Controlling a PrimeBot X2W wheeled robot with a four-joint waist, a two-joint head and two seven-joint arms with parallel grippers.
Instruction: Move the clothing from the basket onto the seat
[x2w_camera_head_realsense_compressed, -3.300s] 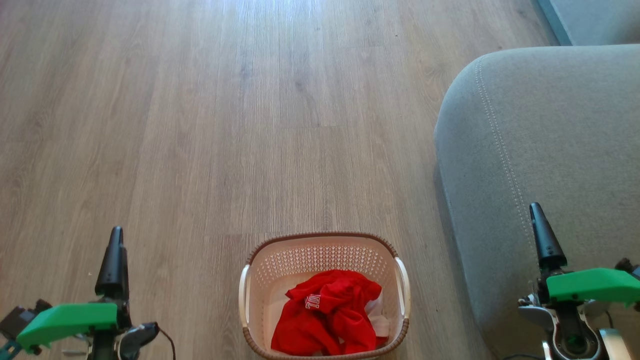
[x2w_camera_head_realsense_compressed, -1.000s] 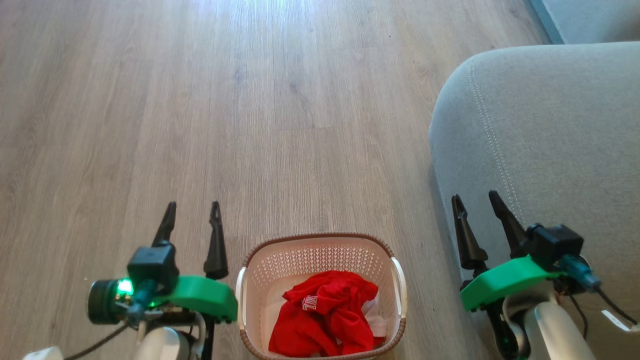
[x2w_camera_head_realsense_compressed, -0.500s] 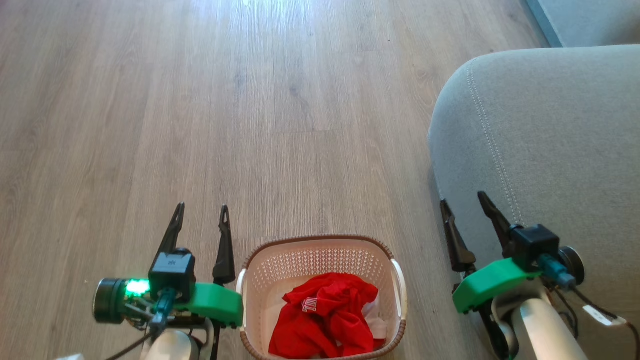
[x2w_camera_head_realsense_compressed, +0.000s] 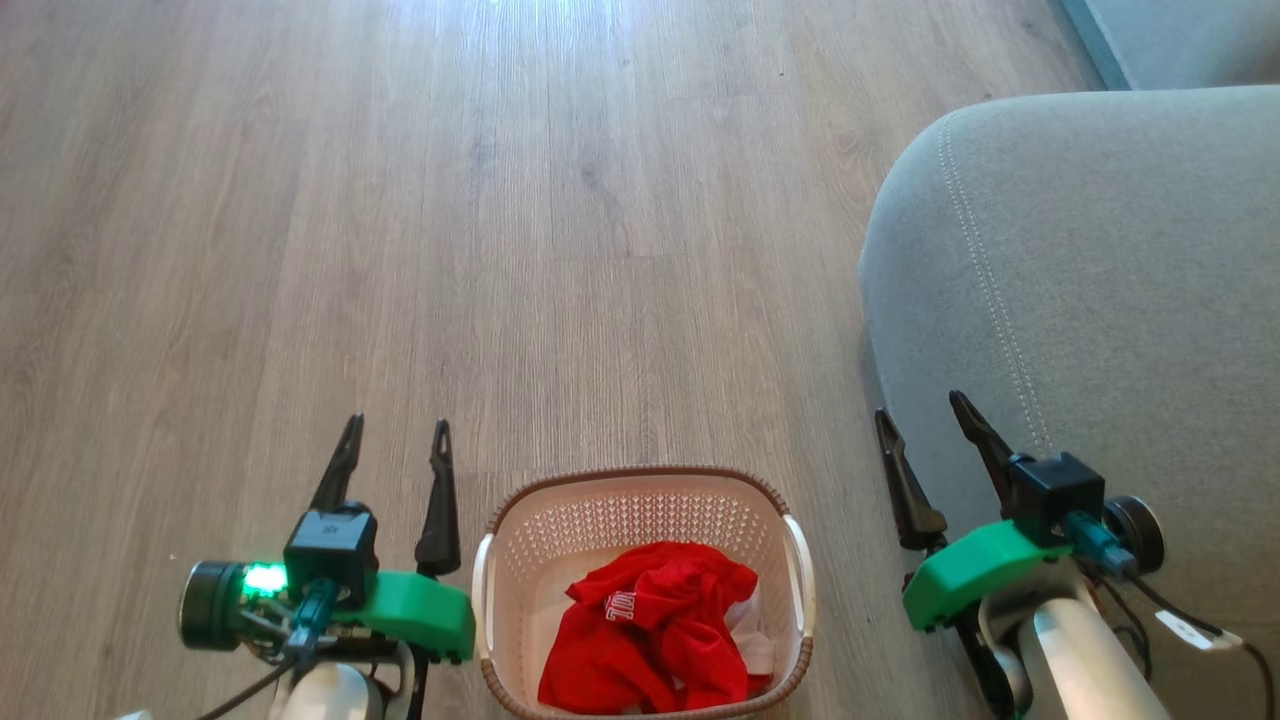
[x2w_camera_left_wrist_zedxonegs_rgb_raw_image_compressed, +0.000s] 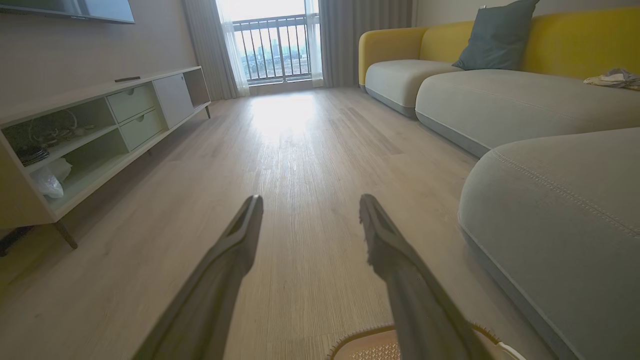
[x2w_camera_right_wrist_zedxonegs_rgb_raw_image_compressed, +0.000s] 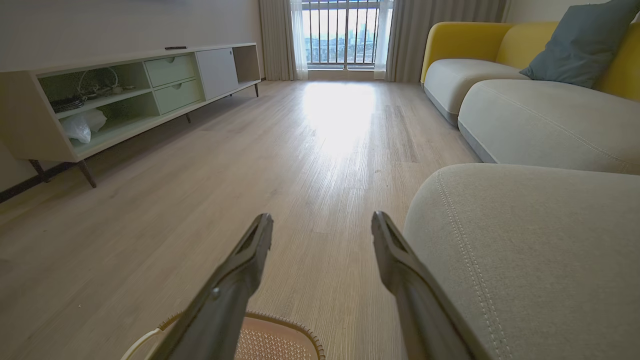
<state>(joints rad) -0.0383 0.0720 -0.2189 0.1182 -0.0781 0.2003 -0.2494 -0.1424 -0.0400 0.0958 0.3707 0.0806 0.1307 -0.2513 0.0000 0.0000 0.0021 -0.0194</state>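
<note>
Currently we record, largest first:
Floor (x2w_camera_head_realsense_compressed: 500, 250): wood planks, carrying the basket.
Seat (x2w_camera_head_realsense_compressed: 1100, 250): grey-green cushion, right of the basket.
Basket (x2w_camera_head_realsense_compressed: 640, 472): upright between our grippers.
Clothing (x2w_camera_head_realsense_compressed: 650, 630): red heap inside the basket, white lettering showing.
Left gripper (x2w_camera_head_realsense_compressed: 397, 422): fingers spread, holding nothing, beside the basket.
Right gripper (x2w_camera_head_realsense_compressed: 917, 404): fingers spread, holding nothing, at the seat's edge.

Light wood-look floor (x2w_camera_head_realsense_compressed: 560, 250) w/ a big glare patch in front of the balcony window (x2w_camera_right_wrist_zedxonegs_rgb_raw_image_compressed: 342, 32), railing outside, grey curtains (x2w_camera_right_wrist_zedxonegs_rgb_raw_image_compressed: 277, 40) either side. Low TV unit (x2w_camera_right_wrist_zedxonegs_rgb_raw_image_compressed: 125, 95) along one wall on thin legs: 2 pale green drawers (x2w_camera_right_wrist_zedxonegs_rgb_raw_image_compressed: 172, 80), open shelves w/ a white plastic bag (x2w_camera_right_wrist_zedxonegs_rgb_raw_image_compressed: 82, 125). Other side of the room: sofa w/ yellow back (x2w_camera_right_wrist_zedxonegs_rgb_raw_image_compressed: 460, 42), blue-grey pillow (x2w_camera_right_wrist_zedxonegs_rgb_raw_image_compressed: 582, 45) leaning on it, crumpled pale cloth (x2w_camera_left_wrist_zedxonegs_rgb_raw_image_compressed: 612, 79) lying further along.
</note>
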